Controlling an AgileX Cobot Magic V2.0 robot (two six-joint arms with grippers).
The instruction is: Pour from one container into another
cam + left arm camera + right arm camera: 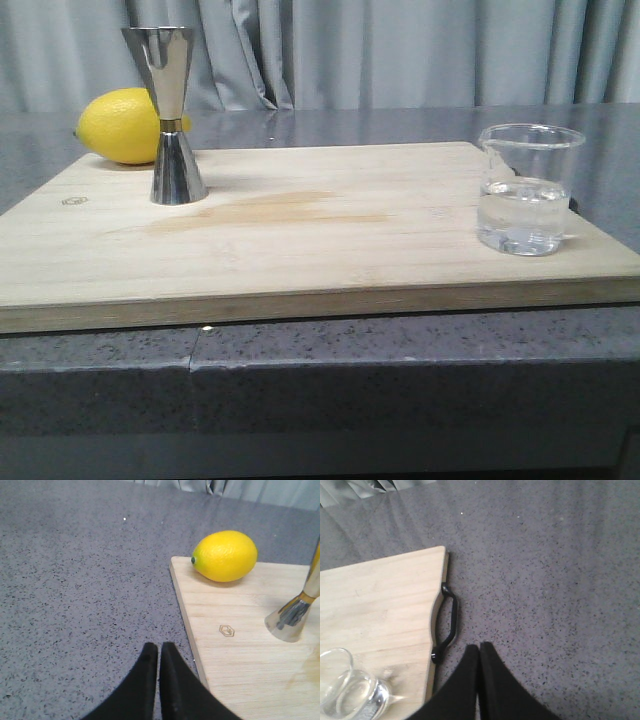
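1. Front view: a pale wooden cutting board (300,235) lies on a speckled grey stone counter (400,365). The shiny hourglass-shaped steel jigger (172,115) stands upright toward the board's far left, and a yellow lemon (122,125) sits just behind it at the board's edge. The small clear glass beaker (525,190), holding clear liquid in its lower part, stands upright near the board's right edge, well apart from the jigger. Neither gripper appears here.
2. Left wrist view: the left gripper (159,652), its black fingers pressed together and holding nothing, hovers over bare counter just beside the board's corner. The lemon and the jigger's base (292,615) lie ahead of it, apart from the fingers.
3. Right wrist view: the right gripper (479,652) is likewise closed and empty, above the counter beside the board's black handle (447,622). The beaker (350,690) stands on the board near it, untouched.
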